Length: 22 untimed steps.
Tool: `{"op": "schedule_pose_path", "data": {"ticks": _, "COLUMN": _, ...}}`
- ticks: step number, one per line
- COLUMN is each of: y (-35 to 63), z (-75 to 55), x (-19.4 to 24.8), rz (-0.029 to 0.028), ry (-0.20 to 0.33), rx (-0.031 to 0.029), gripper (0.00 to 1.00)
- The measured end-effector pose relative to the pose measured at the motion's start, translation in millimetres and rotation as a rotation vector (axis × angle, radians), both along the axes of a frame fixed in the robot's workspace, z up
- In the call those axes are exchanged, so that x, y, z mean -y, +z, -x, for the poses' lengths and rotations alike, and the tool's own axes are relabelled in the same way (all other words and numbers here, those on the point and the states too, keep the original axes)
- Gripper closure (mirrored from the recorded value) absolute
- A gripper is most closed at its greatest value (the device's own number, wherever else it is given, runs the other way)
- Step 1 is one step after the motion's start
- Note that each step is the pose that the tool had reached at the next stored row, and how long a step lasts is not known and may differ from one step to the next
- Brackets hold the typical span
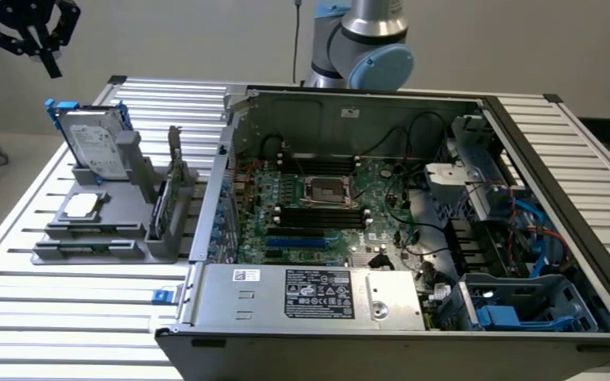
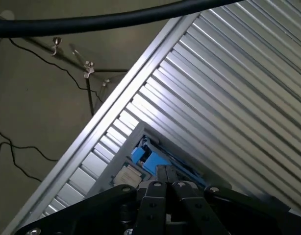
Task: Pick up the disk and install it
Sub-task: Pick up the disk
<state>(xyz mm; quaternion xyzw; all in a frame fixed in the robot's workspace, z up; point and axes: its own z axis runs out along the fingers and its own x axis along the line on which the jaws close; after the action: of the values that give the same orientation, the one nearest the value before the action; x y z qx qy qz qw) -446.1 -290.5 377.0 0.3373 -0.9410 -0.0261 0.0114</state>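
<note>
Step in hand: approach for the pick, nothing held yet. Jaws closed & empty, hanging in free air above the flat silver-grey hard drive w/ white label & blue plastic carrier frame [image 1: 93,141]. The drive stands on edge in a grey plastic holder stand [image 1: 125,242] on the ribbed aluminium table [image 1: 29,309], below the jaws & well apart. Wrist view: the drive's blue frame [image 2: 144,157] shows just past the closed tips. Judgement: a grasp calls for jaws opened first, then lined up w/ the drive's upright top edge. Room: open air round the drive's top; a grey post of the stand sits just beside its face lower down. The open grey metal computer case [image 1: 316,111] lies further from the jaws than the stand, its side wall near the stand
</note>
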Motion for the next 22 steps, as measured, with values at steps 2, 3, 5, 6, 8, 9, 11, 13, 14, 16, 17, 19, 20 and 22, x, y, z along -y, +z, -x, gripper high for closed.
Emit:
{"op": "schedule_pose_path", "data": {"ticks": 2, "y": -0.2, "z": 0.0, "x": 0.0, "rz": 0.0000, "ry": 0.038, "rx": 0.0003, "gripper": 0.89}}
{"op": "schedule_pose_path", "data": {"ticks": 3, "y": -0.3, "z": 0.0, "x": 0.0, "rz": 0.0000, "ry": 0.056, "rx": 0.0006, "gripper": 0.89}}
{"op": "schedule_pose_path", "data": {"ticks": 5, "y": -0.5, "z": 0.0, "x": 0.0, "rz": 0.0000, "ry": 0.092, "rx": 0.0011, "gripper": 0.89}}
{"op": "schedule_pose_path", "data": {"ticks": 6, "y": -0.6, "z": 0.0, "x": 0.0, "rz": 0.0000, "ry": 0.110, "rx": 0.0014, "gripper": 0.89}}
{"op": "schedule_pose_path", "data": {"ticks": 8, "y": -0.8, "z": 0.0, "x": 0.0, "rz": 0.0000, "ry": 0.146, "rx": 0.0019, "gripper": 0.89}}
{"op": "schedule_pose_path", "data": {"ticks": 9, "y": -0.9, "z": 0.0, "x": 0.0, "rz": 0.0000, "ry": 0.164, "rx": 0.0022, "gripper": 0.89}}
{"op": "schedule_pose_path", "data": {"ticks": 11, "y": -1.1, "z": 0.0, "x": 0.0, "rz": 0.0000, "ry": 0.201, "rx": 0.0027, "gripper": 0.89}}
{"op": "schedule_pose_path", "data": {"ticks": 13, "y": -1.4, "z": 0.0, "x": 0.0, "rz": 0.0000, "ry": 0.238, "rx": 0.0032, "gripper": 0.89}}
{"op": "schedule_pose_path", "data": {"ticks": 14, "y": -1.5, "z": 0.0, "x": 0.0, "rz": 0.0000, "ry": 0.256, "rx": 0.0034, "gripper": 0.89}}
{"op": "schedule_pose_path", "data": {"ticks": 16, "y": -1.7, "z": 0.0, "x": 0.0, "rz": 0.0000, "ry": 0.292, "rx": 0.0038, "gripper": 0.89}}
{"op": "schedule_pose_path", "data": {"ticks": 17, "y": -1.8, "z": 0.0, "x": 0.0, "rz": 0.0000, "ry": 0.310, "rx": 0.0040, "gripper": 0.89}}
{"op": "schedule_pose_path", "data": {"ticks": 19, "y": -2.0, "z": 0.0, "x": 0.0, "rz": 0.0000, "ry": 0.346, "rx": 0.0044, "gripper": 0.89}}
{"op": "schedule_pose_path", "data": {"ticks": 20, "y": -2.2, "z": 0.0, "x": 0.0, "rz": 0.0000, "ry": 0.365, "rx": 0.0048, "gripper": 0.89}}
{"op": "schedule_pose_path", "data": {"ticks": 22, "y": -2.4, "z": 0.0, "x": 0.0, "rz": 0.0000, "ry": 0.401, "rx": 0.0053, "gripper": 0.89}}
